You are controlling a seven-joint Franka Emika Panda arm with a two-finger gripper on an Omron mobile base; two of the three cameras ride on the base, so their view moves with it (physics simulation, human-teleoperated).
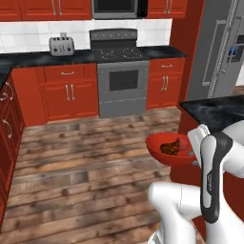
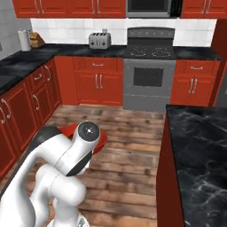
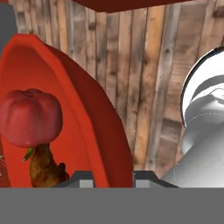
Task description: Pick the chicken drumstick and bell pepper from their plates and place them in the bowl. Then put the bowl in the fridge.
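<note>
Stainless steel first, since it's the biggest thing around: the fridge (image 1: pixel 220 47) stands tall with its doors closed, up and to the right of the bowl in the left base view, well apart from it. The black marble bench (image 1: pixel 214 110) sits between the two, just behind the bowl. The glossy red-orange bowl (image 1: pixel 167 148) itself hangs in the air over the wood floor (image 1: pixel 86 157), so I'd say the loading part is done and what's left is hauling it to the fridge. Inside the bowl, the hand view has the red bell pepper (image 3: pixel 29 117) sitting right at the end of the brown chicken drumstick (image 3: pixel 43 168), both touching the inner wall. The end effector (image 3: pixel 113 177) looks clamped over the bowl's rim, one tip on either side of the wall with just the rim between them, though the tips are mostly cut off so I can't say how firm the grip is. My worries: a rim pinch like that lets the bowl swing or slip if the arm turns fast, and a tilt would roll the pepper straight out. Also that fridge is shut, and the end effector is already busy holding the bowl, so opening it looks awkward.
</note>
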